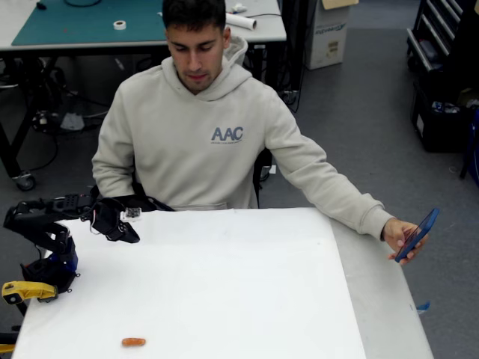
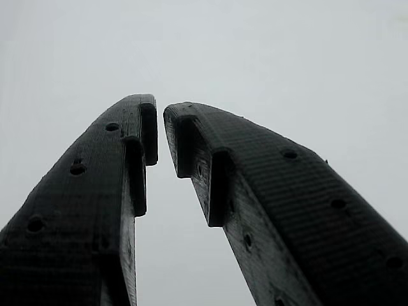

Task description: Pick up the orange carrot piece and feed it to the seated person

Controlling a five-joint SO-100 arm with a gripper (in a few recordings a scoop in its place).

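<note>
Orange carrot piece (image 1: 134, 342), small stubby cylinder, lying flat

"Where's your orange carrot piece (image 1: 134, 342)?"

"Lying flat on its side, a small stubby orange cylinder, near the table's (image 1: 247, 284) front edge, left of middle."

"And your seated person (image 1: 206, 127)?"

"Behind the table's far edge, beige hoodie, looking down."

It looks like a workshop or lab: a workbench (image 1: 269, 26) with a green cutting mat (image 1: 82, 22), tape roll (image 1: 119, 25), floor cables (image 1: 45, 120) and a cardboard box (image 1: 327, 34).
</note>
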